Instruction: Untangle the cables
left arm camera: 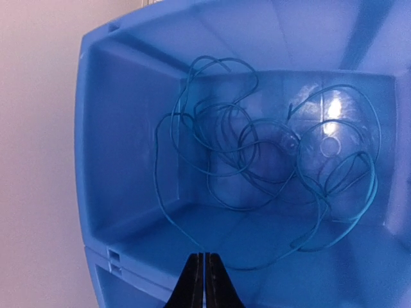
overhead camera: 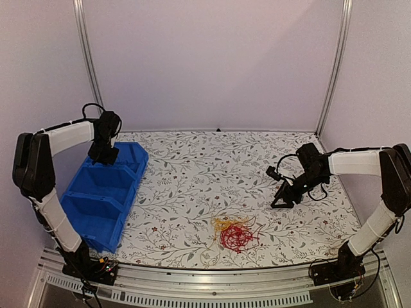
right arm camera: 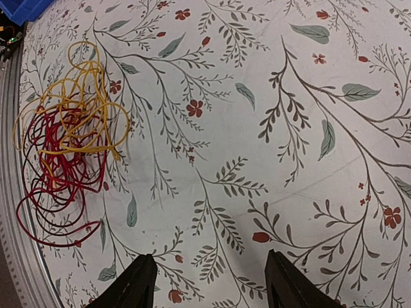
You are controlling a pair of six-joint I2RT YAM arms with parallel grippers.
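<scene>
Left claw (overhead camera: 103, 154) hung over the far compartment of the blue bin (overhead camera: 103, 192). Its jaws were pressed fully together with nothing between them.

In the left wrist view the blue cable (left arm camera: 257, 167) lay just ahead of the closed tips, in loose overlapping loops on the compartment floor. A few loops rode up against the wall farthest from the claw. The nearest strand ran right up to the tips and passed behind them in the view. From the top view the cable could not be made out against the blue plastic, so the compartment is probably the far one of three, judged only by where the claw stood.

Right claw (overhead camera: 282, 196) hovered above the floral table cover (overhead camera: 212, 160), jaws wide, holding nothing.

In the right wrist view the red cable (right arm camera: 54, 173) and yellow cable (right arm camera: 77, 102) lay on the cover ahead of the fingers (right arm camera: 144, 282) and off to their left, well apart from them. The two were tangled together in one clump. Yellow loops overlapped the red on the side farther from the claw, and the red loops trailed back toward it, near the cover's edge. This clump sat outside the bin, on the open cover between the two claws.
</scene>
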